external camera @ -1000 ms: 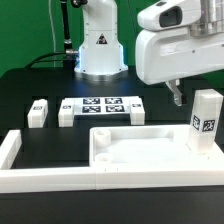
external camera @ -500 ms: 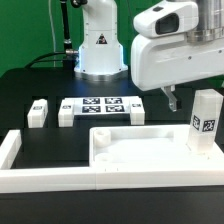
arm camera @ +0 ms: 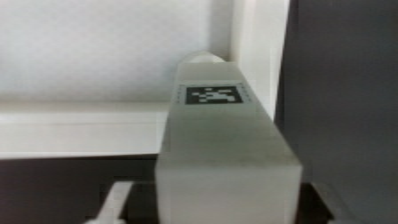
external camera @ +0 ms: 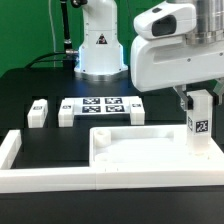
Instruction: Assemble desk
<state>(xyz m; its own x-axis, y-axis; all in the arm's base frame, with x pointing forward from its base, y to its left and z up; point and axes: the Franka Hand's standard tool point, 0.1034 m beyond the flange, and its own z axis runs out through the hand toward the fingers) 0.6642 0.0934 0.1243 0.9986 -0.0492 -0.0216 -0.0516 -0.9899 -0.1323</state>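
Beside the tabletop (external camera: 130,158), at its end on the exterior view's right — leg (external camera: 202,126) upright | gripper (external camera: 199,99) straddles leg's top, one finger each side | grip — clamped

Black table (external camera: 30,85). The white robot base (external camera: 100,45) stands at the rear. The tray-like tabletop (external camera: 130,150) lies at the front, inside the white border bars (external camera: 50,178). An upright leg (external camera: 200,128), tag facing the camera, stands at the tabletop's end on the exterior view's right; whether it rests on the tray or just beside it cannot be told. The gripper (external camera: 198,100) is directly above, its dark fingers close against both sides of the leg's top. The marker board (external camera: 100,104) lies mid-table with a short leg (external camera: 66,113) at one end and another leg (external camera: 135,112) at the other. A third short leg (external camera: 38,112) lies apart, toward the exterior view's left.
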